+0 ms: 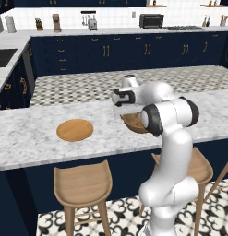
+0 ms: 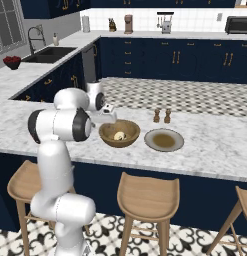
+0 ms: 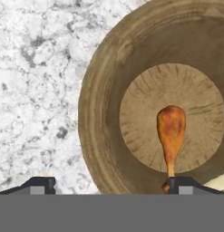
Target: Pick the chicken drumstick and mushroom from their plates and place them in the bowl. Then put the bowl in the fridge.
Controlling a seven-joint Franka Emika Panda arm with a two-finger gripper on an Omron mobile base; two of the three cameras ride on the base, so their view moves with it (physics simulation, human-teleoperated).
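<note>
Marble counter [image 2: 210,145] with wooden bowl [image 2: 119,133] near its front edge, just beside the white arm's wrist. Gripper [image 3: 105,183] released, jaws spread wide and grasping nothing: one dark fingertip over bare marble outside the bowl's rim, the other over the bowl's interior, close to the thin bone end of the chicken drumstick [image 3: 171,132]. Drumstick lying flat on the bowl's paler round floor, thick golden-brown end pointing away from the fingertips. Pale cream sliver at the lower right corner of the hand view, probably the mushroom [image 2: 119,135], seen more plainly in the right base view as a small pale lump inside the bowl. Grey-rimmed plate [image 2: 164,140] with olive centre just beside the bowl on its right in the right base view, bare. Two small brown shakers [image 2: 162,116] upright behind that plate, close together. Flat wooden plate [image 1: 75,129] well apart from the bowl, to its left in the left base view, likewise bare. Wooden stools [image 2: 148,199] tucked under the counter's front edge. Navy cabinets [image 2: 165,59] with brass handles along the far wall.
</note>
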